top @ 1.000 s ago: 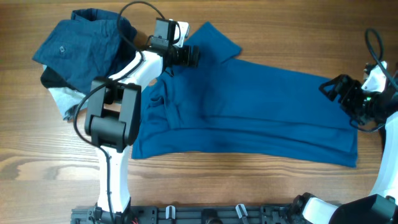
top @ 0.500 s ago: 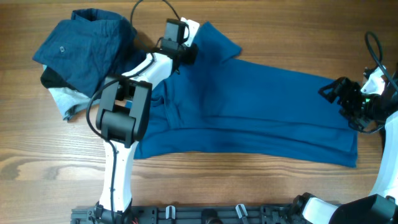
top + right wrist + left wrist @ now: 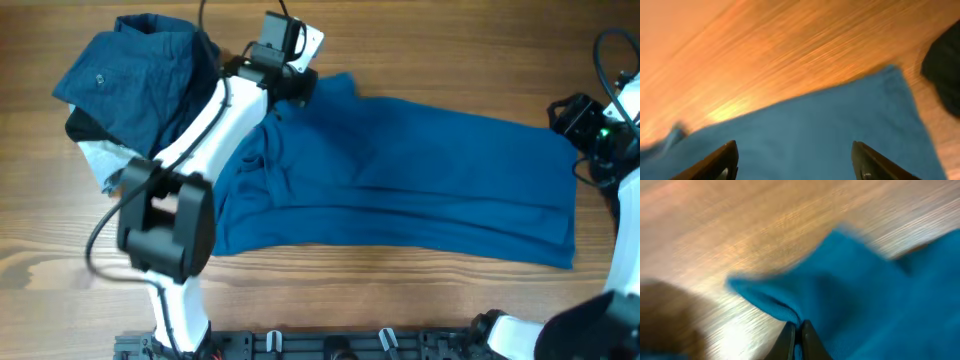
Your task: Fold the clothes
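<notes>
left end effector (image 3: 796, 330) pinching top corner of blue garment (image 3: 420, 180); right end effector (image 3: 794, 155) spread above its right end, on wooden surface (image 3: 400, 310).

A light brown wooden table (image 3: 450, 40) with streaky grain fills the scene. A black metal rail (image 3: 330, 345) runs along its near edge. Warm light glares off the wood.

Cannot read weave on the blue garment (image 3: 865, 295) through blur in either wrist view; overhead, cannot see its left part beneath the left arm (image 3: 215, 112).
</notes>
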`<state>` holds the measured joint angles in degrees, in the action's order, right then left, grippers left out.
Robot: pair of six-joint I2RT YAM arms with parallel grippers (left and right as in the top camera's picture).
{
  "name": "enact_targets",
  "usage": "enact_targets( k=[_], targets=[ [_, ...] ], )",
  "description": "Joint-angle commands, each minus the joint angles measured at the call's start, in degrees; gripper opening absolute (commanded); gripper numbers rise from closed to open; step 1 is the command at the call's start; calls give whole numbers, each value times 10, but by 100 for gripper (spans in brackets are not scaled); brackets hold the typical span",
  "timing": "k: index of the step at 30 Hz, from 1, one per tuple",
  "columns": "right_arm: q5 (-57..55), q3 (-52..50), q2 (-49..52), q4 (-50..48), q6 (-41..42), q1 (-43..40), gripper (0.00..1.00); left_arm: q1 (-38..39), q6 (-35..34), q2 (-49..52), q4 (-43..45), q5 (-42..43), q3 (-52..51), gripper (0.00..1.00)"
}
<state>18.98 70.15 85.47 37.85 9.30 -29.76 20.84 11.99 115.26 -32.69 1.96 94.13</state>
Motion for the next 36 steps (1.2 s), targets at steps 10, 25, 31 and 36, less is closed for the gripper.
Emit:
enact_targets(
  k=[10,25,31,36],
  targets=[
    [-97,7,288,-239,-1,1,81,18,-12,-53,-181,-5,1,4],
    [-139,9,285,-183,46,-7,4,19,-21,-62,-188,-6,1,4],
    [-146,9,136,-46,81,-7,4,19,-27,-89,-206,-48,1,4],
    [-181,9,88,86,108,-7,4,19,-63,-129,-292,-68,1,4]
  ],
)
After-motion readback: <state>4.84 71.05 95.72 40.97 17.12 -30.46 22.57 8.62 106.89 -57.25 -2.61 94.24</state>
